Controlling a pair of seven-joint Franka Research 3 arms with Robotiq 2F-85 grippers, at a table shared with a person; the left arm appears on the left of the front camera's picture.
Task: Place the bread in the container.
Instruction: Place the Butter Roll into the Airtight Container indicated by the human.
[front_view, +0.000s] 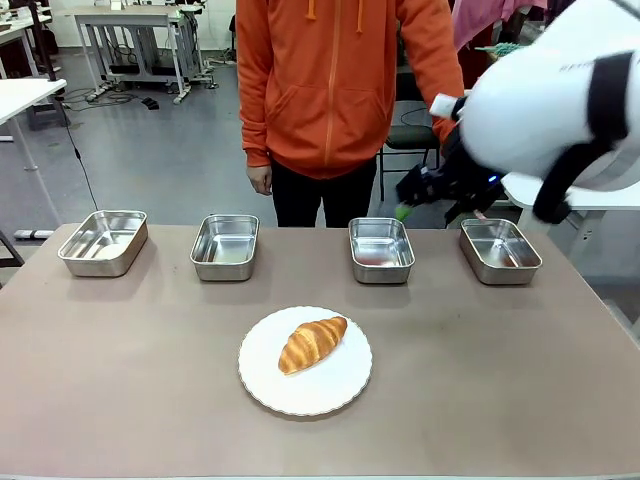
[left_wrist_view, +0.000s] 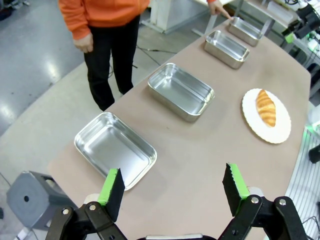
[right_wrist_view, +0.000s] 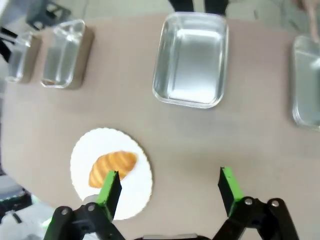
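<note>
The bread (front_view: 312, 343), a golden-brown croissant, lies on a round white plate (front_view: 322, 388) at the table's front middle. Four alike steel pans stand in a row behind it; any of them could be the container: (front_view: 103, 241), (front_view: 225, 246), (front_view: 381, 249), (front_view: 499, 250). My right gripper (front_view: 420, 200) hangs high over the back right, open and holding nothing. Its wrist view looks down on the bread (right_wrist_view: 112, 166) left of its fingers (right_wrist_view: 111, 187). My left gripper (left_wrist_view: 173, 185) is open above the table's left end, near the leftmost pan (left_wrist_view: 115, 150).
A person in an orange hoodie (front_view: 340, 80) stands at the far side. One hand (left_wrist_view: 217, 7) reaches down to the far-right pan (left_wrist_view: 247, 30). Bare tabletop lies between the plate (left_wrist_view: 281, 125) and the row of pans.
</note>
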